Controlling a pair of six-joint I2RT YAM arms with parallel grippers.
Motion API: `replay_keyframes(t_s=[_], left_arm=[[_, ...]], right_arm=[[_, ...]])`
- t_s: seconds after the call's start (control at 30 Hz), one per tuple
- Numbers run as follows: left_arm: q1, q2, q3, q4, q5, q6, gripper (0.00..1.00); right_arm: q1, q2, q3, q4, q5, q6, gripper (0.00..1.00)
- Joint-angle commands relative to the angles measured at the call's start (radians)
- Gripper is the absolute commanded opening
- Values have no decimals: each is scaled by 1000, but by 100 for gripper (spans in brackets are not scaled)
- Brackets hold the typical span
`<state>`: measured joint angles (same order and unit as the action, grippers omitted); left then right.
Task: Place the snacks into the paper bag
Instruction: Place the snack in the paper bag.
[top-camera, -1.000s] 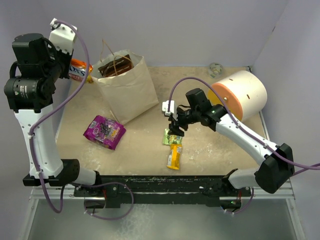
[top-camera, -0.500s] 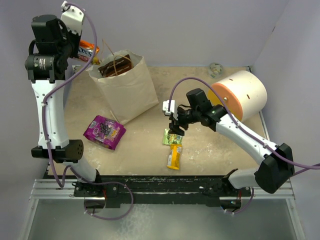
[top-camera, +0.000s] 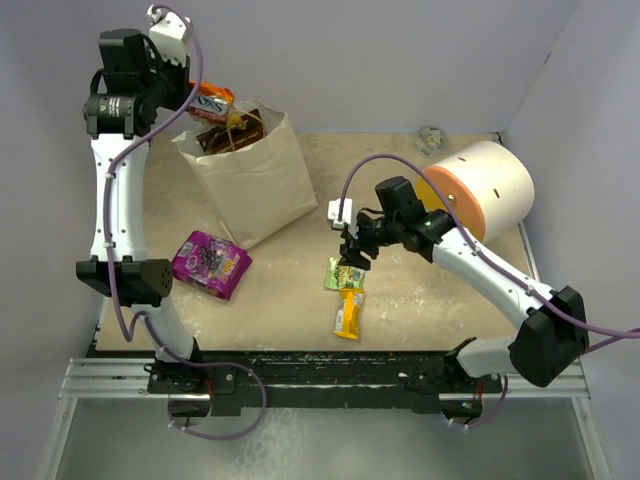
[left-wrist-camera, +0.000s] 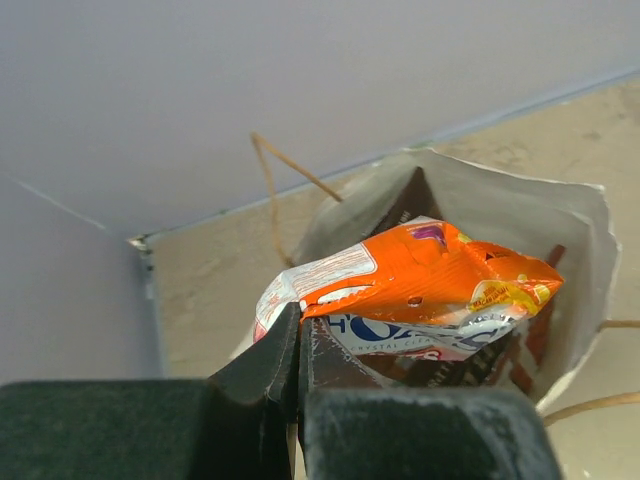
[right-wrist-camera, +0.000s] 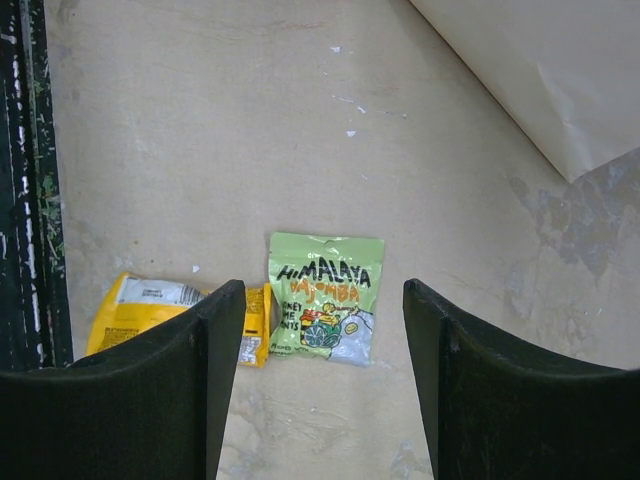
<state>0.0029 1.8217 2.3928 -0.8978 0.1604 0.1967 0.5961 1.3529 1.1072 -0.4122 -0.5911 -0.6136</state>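
Note:
The tan paper bag (top-camera: 255, 185) stands open at the back left, with a brown packet (top-camera: 228, 133) inside it. My left gripper (top-camera: 196, 98) is shut on one end of an orange-and-white pouch (top-camera: 216, 103), which hangs just over the bag's mouth. In the left wrist view the pouch (left-wrist-camera: 430, 275) juts out from the gripper (left-wrist-camera: 297, 318) above the bag's rim (left-wrist-camera: 570, 215). My right gripper (top-camera: 352, 256) hovers open over a green packet (top-camera: 344, 275). That packet (right-wrist-camera: 325, 298) lies flat on the table below the gripper (right-wrist-camera: 322, 292), beside a yellow bar (right-wrist-camera: 150, 305).
A purple packet (top-camera: 209, 264) lies on the table in front of the bag. The yellow bar (top-camera: 348, 314) lies near the front rail. A big cream cylinder with an orange face (top-camera: 482, 188) sits at the right, with a small ball (top-camera: 430, 138) behind it.
My left arm has swung right and downward, carrying the orange pouch from left of the bag to over its mouth. The right arm has stayed put.

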Motion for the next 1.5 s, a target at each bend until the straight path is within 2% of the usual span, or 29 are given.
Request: replay_keyframes(t_s=[0.0, 0.43, 0.57, 0.73, 1.23, 1.47], left_arm=[[5, -19, -55, 95, 160, -96, 0], [-24, -200, -395, 37, 502, -149, 0], [-88, -230, -443, 11, 519, -171, 0], [-167, -291, -574, 44, 524, -182, 0], [-227, -340, -725, 104, 637, -263, 0], [-236, -298, -664, 42, 489, -181, 0]], right_arm=[[-11, -30, -3, 25, -3, 5, 67], [-28, -45, -9, 33, -13, 6, 67], [-31, -44, -10, 33, -9, 5, 67], [-37, -44, -14, 38, -6, 4, 67], [-69, -41, -12, 29, -6, 5, 67], [-89, -42, -16, 39, -11, 6, 67]])
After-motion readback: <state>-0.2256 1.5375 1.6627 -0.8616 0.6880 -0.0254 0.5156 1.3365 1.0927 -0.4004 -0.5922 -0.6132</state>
